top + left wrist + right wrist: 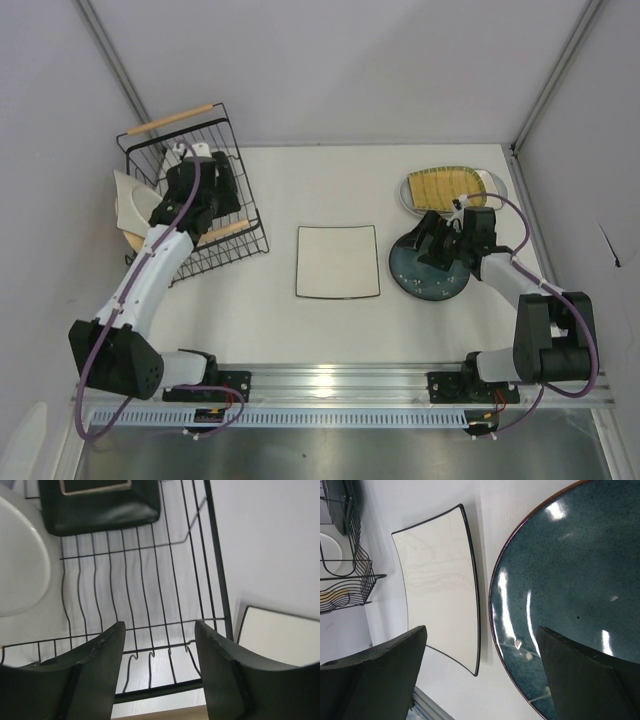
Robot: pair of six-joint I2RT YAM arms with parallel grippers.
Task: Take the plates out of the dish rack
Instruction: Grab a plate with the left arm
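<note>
Left claw [160, 630] spread apart, empty, above the black wire dish rack [228, 256], which holds a white round plate [20, 565] and a dark square plate [100, 510]. Right claw [482, 630] wide apart over the dark teal speckled round plate [570, 570] on the white surface [330, 180].

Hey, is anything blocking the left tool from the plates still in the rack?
Nothing visible. The left tool hangs over the rack with its jaws apart. Only bare rack wires lie between it and the dark square plate ahead and the white round plate off to one side.
</note>
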